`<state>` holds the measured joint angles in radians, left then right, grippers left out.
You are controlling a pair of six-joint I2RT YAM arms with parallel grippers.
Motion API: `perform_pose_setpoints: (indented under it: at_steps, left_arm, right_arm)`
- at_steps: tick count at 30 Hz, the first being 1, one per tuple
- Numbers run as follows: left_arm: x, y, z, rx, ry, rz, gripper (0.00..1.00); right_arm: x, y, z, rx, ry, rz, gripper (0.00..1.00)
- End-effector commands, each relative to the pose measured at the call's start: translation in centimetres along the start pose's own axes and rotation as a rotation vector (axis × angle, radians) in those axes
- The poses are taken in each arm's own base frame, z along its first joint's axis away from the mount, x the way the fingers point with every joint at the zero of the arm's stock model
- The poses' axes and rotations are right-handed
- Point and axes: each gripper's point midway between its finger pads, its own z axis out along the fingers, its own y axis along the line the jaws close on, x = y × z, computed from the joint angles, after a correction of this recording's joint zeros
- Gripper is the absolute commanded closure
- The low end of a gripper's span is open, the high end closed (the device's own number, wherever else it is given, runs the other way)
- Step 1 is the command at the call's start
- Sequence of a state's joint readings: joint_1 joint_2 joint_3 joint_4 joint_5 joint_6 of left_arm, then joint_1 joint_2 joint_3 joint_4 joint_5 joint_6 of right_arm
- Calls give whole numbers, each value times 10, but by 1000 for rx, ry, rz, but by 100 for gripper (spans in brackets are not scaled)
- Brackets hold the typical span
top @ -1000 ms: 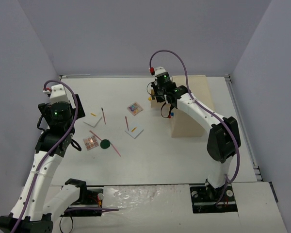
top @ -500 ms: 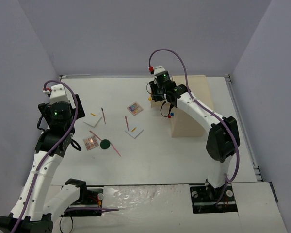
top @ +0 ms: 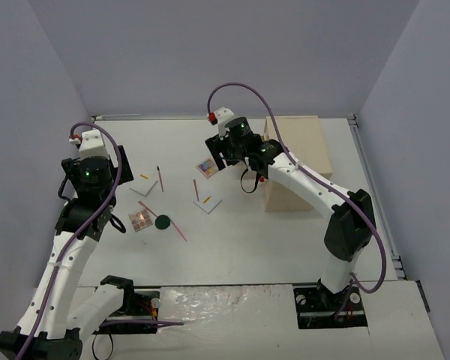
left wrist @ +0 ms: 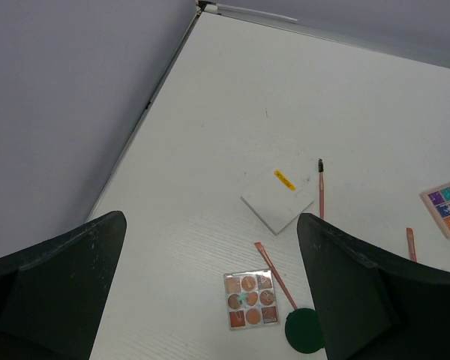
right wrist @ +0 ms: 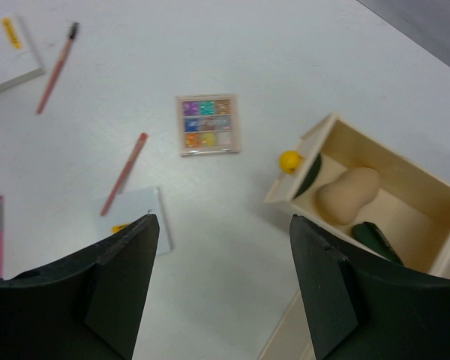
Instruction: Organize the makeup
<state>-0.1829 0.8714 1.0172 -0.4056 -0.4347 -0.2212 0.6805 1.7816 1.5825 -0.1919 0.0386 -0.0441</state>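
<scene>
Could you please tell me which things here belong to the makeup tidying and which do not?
Belongs to the job: colourful palette, orange palette, green disc, white cards, pink pencils, beige sponge.

Not makeup: wooden drawer box, yellow knob.

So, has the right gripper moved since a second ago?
Yes. In the top view the right gripper has swung left, away from the wooden box and over toward the colourful palette.
</scene>
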Motion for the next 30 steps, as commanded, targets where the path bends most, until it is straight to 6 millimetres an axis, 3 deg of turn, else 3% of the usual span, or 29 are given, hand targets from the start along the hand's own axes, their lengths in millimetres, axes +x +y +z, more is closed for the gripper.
perform_pose_setpoints:
  at_steps: [1,6,12,20,30]
  left_arm:
    - [-21,-4,-3,16,-39,-48,3]
    - [-23,11,-16,-19,-83,-74,3]
    - [-21,28,-29,-63,-133,-106,3]
    - [-23,41,-35,-115,-182,-135,3]
    - [-22,37,-34,-96,-178,-134,3]
  right_arm:
    - [-42,76,-39,-223,-188,-69,32]
    - [-17,160,-37,-486,-182,-91,37]
    - [26,229,-2,-660,-88,-182,43]
    - [60,273,48,-771,-27,-266,45]
    - [76,285,81,-763,-6,-294,50]
